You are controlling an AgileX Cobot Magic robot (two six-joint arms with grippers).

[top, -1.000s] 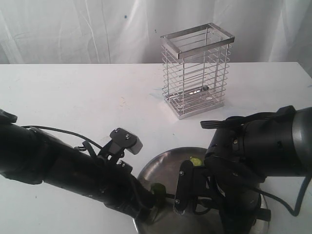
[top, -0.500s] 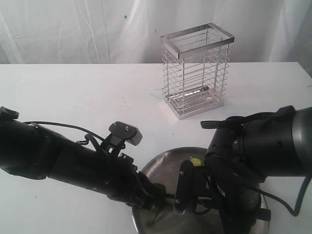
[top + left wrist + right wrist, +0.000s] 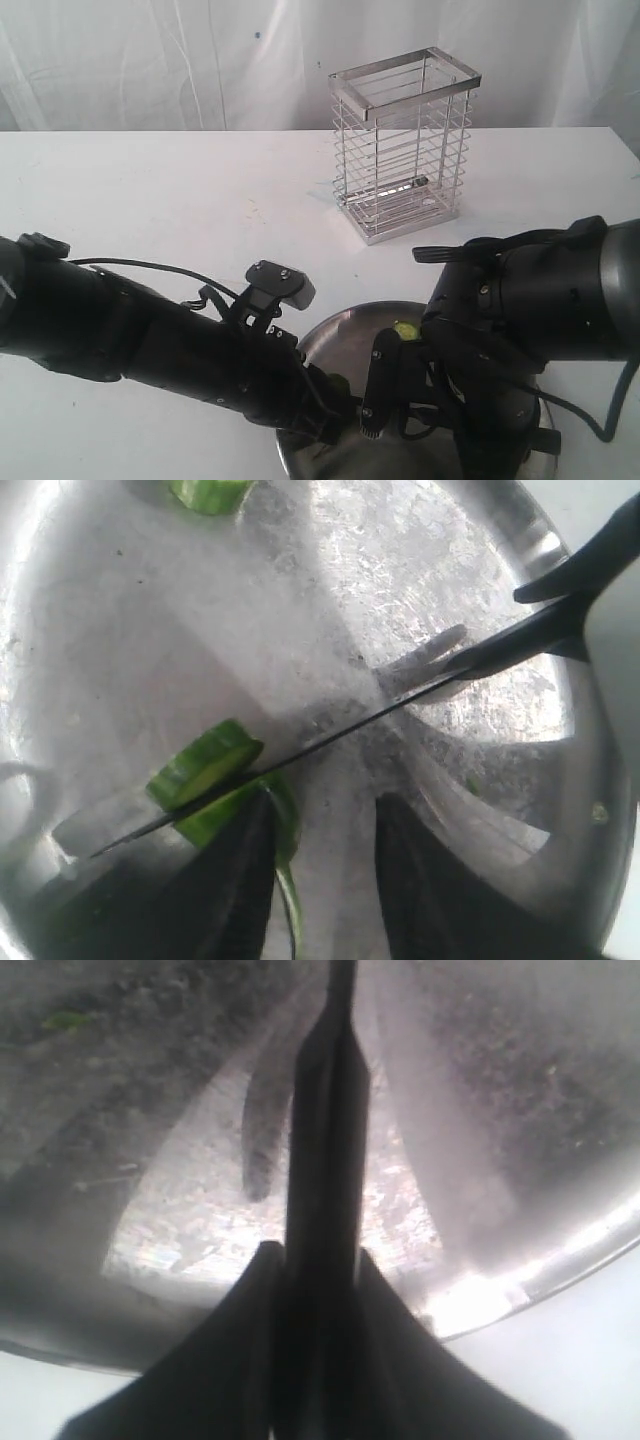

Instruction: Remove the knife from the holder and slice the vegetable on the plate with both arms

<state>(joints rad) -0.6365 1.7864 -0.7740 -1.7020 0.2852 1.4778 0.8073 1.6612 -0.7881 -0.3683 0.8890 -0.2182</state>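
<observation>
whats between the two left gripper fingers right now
In the left wrist view, mostly bare plate shows between the left gripper fingers; the vegetable sits just past them, with the knife blade crossing it.

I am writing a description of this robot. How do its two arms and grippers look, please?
Both arms are matte black and thick. The left arm has a thin black cable along it and a small grey-faced box on top. The right arm is bulkier, with a cable looping beside it. The gripper fingers are black.

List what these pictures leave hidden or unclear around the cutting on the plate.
- Exterior view: the two arms cover the vegetable and most of the plate; the knife cannot be made out there.
- Left wrist view: the left gripper shows only dark finger shapes; whether it touches the vegetable is unclear.
- Right wrist view: the right gripper is blurred and dark around the knife handle.
</observation>
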